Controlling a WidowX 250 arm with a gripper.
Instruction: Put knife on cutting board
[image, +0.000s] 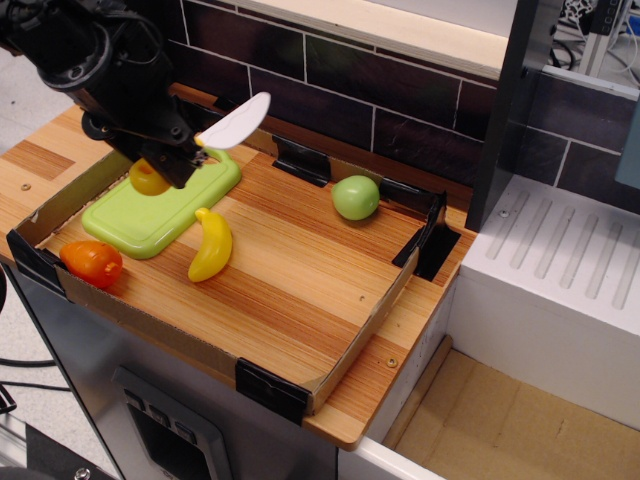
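My black gripper (172, 160) is shut on the knife's yellow handle (148, 178) and holds it in the air above the cutting board (160, 212). The white curved blade (235, 122) sticks out up and to the right, past the board's far edge. The cutting board is a light-green rectangle lying flat at the left of the wooden tray. The gripper's body hides the middle of the knife handle and the board's far left corner.
A yellow banana (211, 243) lies just right of the board. An orange-red fruit (91, 260) sits at the tray's front left corner. A green apple (355, 196) sits at the back right. The low tray wall (350, 340) rings the surface. A white rack (560, 260) stands to the right.
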